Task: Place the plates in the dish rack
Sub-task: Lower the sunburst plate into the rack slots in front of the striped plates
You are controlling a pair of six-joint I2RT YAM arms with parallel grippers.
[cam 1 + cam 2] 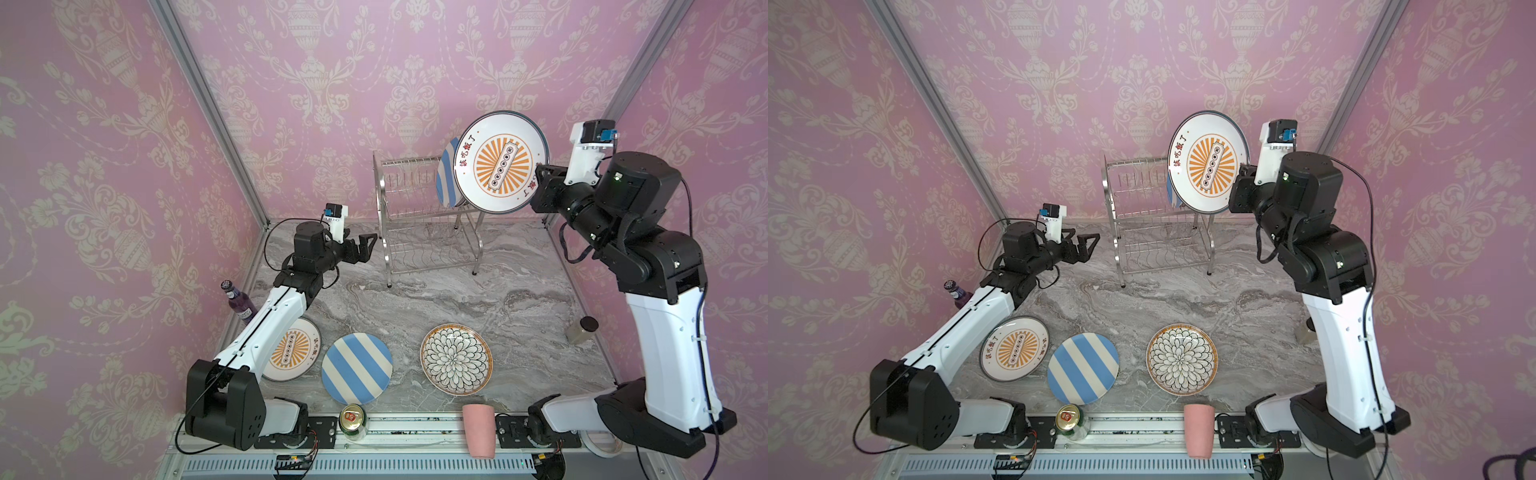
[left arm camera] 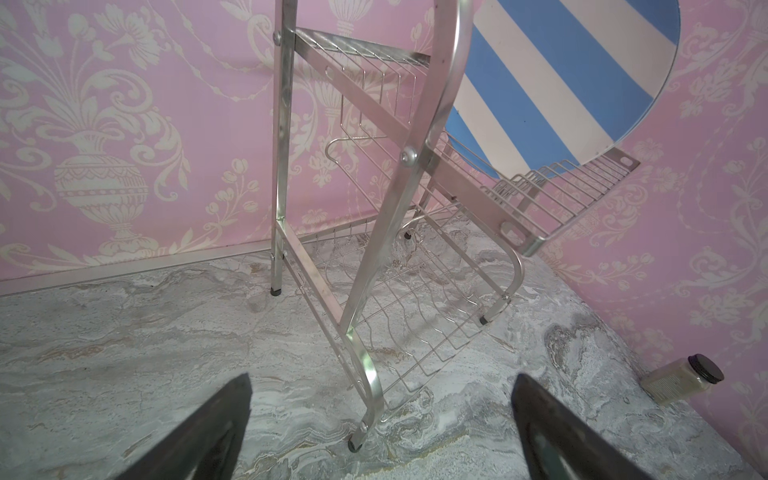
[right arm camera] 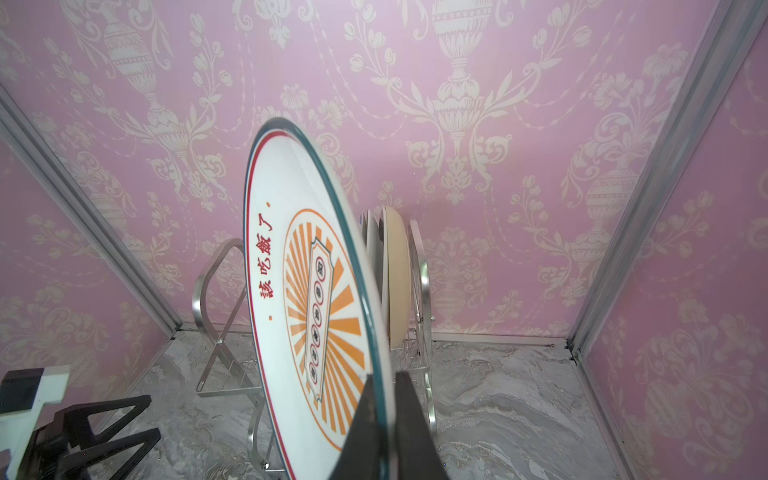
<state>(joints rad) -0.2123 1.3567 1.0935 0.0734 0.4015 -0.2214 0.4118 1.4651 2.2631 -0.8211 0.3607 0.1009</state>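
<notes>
Orange-sunburst plate (image 1: pixel 502 164), teal rim, upright.

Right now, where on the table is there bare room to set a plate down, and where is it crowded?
Bare: the marble between the dish rack and the plate row; between the petal plate and the jar. Crowded: the near edge, where flat sunburst plate, striped plate, can and pink cup sit close.

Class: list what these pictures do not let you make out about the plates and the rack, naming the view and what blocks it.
- Count of racked plates: both top views, mostly covered by the held sunburst plate; right wrist view shows them edge-on, patterns unreadable.
- Table sunburst plate: a top view, left arm covers part.
- Jar: a top view, mostly behind right arm.
</notes>
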